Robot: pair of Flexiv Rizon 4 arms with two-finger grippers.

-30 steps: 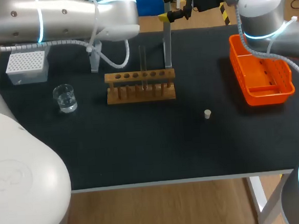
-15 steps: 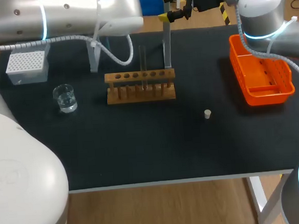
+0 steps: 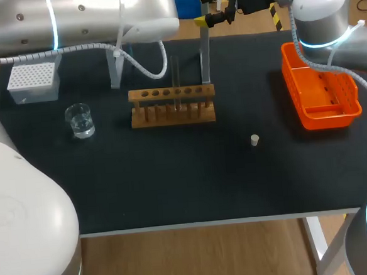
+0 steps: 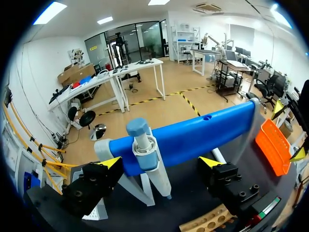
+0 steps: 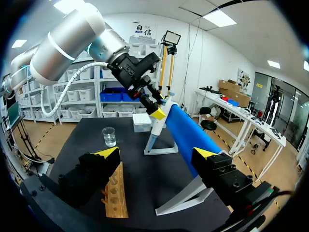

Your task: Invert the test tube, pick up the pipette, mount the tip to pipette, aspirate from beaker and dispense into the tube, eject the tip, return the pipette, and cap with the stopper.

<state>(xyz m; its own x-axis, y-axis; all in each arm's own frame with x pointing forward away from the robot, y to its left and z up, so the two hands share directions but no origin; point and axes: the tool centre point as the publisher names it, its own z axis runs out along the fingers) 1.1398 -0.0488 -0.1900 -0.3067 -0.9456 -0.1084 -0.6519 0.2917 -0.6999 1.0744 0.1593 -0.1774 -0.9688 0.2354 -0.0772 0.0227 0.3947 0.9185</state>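
My left claw hung open, with the pipette between its fingers, ungripped on its blue stand. My right claw gaped empty. The test tube looked upright in the rack. I judged that only the stopper, far from both claws, remained.

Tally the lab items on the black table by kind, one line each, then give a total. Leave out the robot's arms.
beaker: 1
test tube: 1
wooden rack: 1
tip box: 1
stopper: 1
orange basket: 1
pipette: 1
pipette stand: 1
Total: 8
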